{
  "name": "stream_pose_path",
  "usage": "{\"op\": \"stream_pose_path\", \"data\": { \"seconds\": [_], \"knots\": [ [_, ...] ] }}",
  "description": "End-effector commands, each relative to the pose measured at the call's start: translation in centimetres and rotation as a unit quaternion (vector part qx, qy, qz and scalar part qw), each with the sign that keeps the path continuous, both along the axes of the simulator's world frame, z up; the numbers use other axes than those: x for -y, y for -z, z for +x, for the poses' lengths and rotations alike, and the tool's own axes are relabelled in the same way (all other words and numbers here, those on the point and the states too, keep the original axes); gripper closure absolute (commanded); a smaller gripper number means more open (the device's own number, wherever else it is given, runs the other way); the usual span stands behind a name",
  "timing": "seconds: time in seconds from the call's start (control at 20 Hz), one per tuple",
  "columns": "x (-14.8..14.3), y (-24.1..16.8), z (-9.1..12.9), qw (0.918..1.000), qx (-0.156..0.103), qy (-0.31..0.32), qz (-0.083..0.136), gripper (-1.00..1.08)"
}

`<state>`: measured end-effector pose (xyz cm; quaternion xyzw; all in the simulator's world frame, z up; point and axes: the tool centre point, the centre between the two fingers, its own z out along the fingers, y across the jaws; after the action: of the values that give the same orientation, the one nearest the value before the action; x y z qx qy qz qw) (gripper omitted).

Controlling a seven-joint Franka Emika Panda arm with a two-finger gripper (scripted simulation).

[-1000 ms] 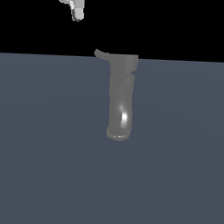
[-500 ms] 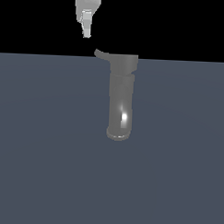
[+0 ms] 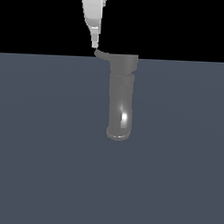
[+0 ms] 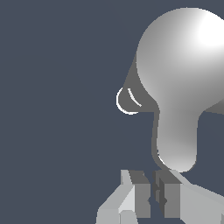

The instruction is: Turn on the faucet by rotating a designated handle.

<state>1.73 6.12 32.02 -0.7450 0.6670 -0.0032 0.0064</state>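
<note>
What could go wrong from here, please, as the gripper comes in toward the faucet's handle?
1. The gripper sits right at the outer tip of the thin handle. With so little overlap, a push may slide off the end instead of turning it.
2. In the wrist view the fingers look nearly closed, so it would be pushing rather than grasping, and any slip loses contact.
3. The thick faucet stands just beside the handle, so a swing toward it could knock the body.
</note>
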Motion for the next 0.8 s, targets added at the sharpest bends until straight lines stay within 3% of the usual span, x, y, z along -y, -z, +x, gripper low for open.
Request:
{"op": "stream_pose_path", "data": {
  "seconds": [0.0, 0.75],
  "knots": [
    [1.0, 1.1, 0.8, 0.9996, -0.005, 0.027, -0.001, 1.08],
    [2.4, 2.2, 2.7, 0.9970, -0.007, 0.077, -0.003, 1.08]
  ]
}}
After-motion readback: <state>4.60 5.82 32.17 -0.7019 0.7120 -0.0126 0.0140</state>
